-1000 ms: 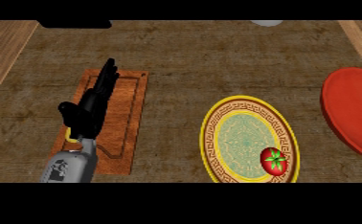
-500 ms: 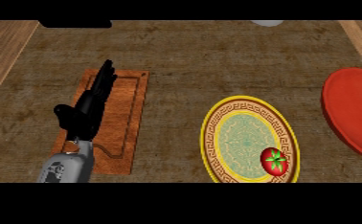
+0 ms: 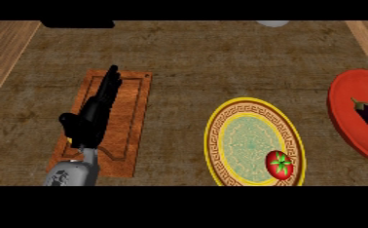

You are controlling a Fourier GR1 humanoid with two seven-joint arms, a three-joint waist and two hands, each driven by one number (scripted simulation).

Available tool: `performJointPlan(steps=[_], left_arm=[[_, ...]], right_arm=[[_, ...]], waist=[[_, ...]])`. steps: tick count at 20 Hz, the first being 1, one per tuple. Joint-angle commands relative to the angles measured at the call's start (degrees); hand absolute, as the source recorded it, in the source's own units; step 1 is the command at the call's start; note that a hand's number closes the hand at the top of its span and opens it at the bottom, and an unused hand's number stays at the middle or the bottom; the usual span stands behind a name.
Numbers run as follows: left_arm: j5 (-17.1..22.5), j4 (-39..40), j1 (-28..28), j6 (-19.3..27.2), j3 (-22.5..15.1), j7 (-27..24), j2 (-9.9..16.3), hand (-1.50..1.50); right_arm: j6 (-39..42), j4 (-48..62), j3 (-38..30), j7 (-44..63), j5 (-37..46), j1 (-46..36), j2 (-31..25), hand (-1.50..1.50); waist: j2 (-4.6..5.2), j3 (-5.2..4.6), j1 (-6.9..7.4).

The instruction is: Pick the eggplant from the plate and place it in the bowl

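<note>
A dark purple piece (image 3: 360,108), likely the eggplant, shows at the right edge, lying in a red round dish (image 3: 343,120) that the view cuts off. A yellow-rimmed dish with a green patterned centre (image 3: 248,139) sits to its left and holds a red tomato (image 3: 280,164) near its lower right rim. My left hand (image 3: 90,120) hovers over a wooden board at the left, far from both dishes, with straight fingers pointing away from me and nothing in it. No right hand appears.
A brown wooden cutting board (image 3: 133,120) lies under my left hand. A black object (image 3: 78,24) sits at the far left edge and a pale round thing (image 3: 272,23) at the far edge. Lighter wood strips border the counter on the left and right.
My left hand has drawn back slightly toward the lower edge, still open. Dishes, tomato and board have not moved.
</note>
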Motion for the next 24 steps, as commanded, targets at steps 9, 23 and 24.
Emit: performJointPlan(steps=[9,23,24], left_arm=[[-0.59,-1.41,0.43,0.86,0.27,1.82,-0.67,0.0],[0.67,-0.99,-1.01,-1.73,3.36,1.25,1.61,0.0],[-1.79,-0.22,-0.96,1.72,0.43,1.16,-2.33,0.0]], right_arm=[[5.65,-1.24,-12.24,-5.24,-14.79,-2.86,-3.2,-1.5],[26.27,6.24,-21.45,-5.67,-29.09,6.98,-10.84,-1.5],[25.55,2.99,-21.3,-6.99,-29.54,10.21,-7.05,-1.5]], waist=[[-0.43,-0.11,-1.04],[-0.24,-0.06,-0.81],[-0.3,-0.08,-1.12]])
